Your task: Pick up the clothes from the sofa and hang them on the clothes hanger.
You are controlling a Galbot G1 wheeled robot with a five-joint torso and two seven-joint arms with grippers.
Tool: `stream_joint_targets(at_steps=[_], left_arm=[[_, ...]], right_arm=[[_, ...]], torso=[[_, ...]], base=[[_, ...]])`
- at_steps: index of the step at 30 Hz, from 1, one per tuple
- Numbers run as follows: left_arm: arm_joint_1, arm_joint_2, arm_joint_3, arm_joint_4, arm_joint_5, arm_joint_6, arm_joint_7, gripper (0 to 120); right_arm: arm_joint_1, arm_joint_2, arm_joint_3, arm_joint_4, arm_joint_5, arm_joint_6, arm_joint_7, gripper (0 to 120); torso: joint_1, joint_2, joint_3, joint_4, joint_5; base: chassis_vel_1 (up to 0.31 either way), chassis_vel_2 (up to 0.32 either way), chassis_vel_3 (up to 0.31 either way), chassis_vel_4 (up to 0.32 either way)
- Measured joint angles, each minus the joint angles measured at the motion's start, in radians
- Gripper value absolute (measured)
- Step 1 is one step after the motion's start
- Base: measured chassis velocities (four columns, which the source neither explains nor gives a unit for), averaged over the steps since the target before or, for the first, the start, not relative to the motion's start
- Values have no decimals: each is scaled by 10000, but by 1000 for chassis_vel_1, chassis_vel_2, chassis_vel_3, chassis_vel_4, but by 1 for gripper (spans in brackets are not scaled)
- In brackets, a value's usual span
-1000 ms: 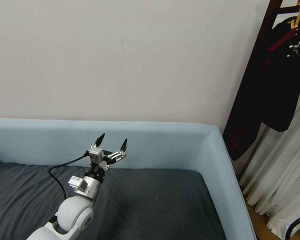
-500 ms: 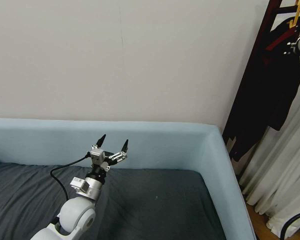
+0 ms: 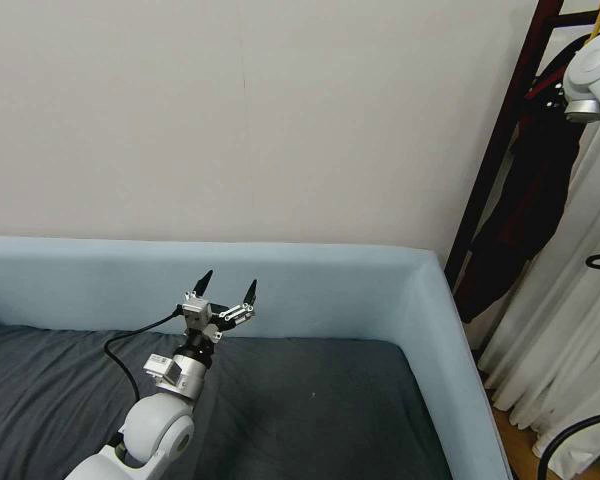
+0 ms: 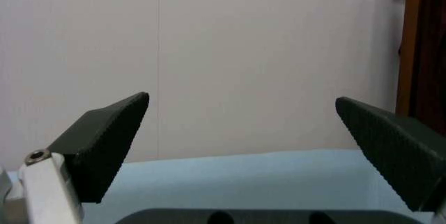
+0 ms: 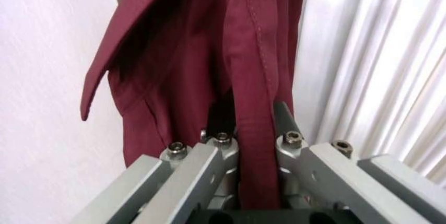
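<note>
The maroon shirt (image 5: 209,41) hangs beside the sofa (image 3: 280,275), up against the dark rack (image 3: 500,140) at the robot's right, with the white curtain (image 3: 580,300) just beside it. The right hand (image 5: 251,114) is raised there and pinches a vertical fold of the cloth between narrow fingers. The left hand (image 3: 227,280) is spread wide and holds nothing, poised above the dark sofa seat. How the shirt sits at the top of the rack is out of view, so the main risk is letting go too soon: if the cloth is not truly caught up there, it would slide down to the floor. The opposite fault matters too. Drawing the arm away while the fingers grip the fold could drag the shirt off or rock the rack. The cloth may also snag between the fingers on release, and the arm could brush the curtain.
</note>
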Motion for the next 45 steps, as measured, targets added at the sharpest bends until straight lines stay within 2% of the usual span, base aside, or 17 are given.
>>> stream_joint_targets(at_steps=[19,30,45], left_arm=[[33,16,-42,-30,-19,-39,11,100],[86,-26,-28,-53,16,-47,17,100],[98,-21,-15,-68,33,-46,20,100]], right_arm=[[200,1258,452,-1949,-802,215,35,1],[223,1452,667,-2724,-1268,510,-380,1],[-71,1407,745,-2493,-1294,666,-342,1]], torso=[[0,0,0,6,-2],[1,-1,1,4,2],[0,0,0,2,0]], base=[[0,0,0,0],[0,0,0,0],[0,0,0,0]])
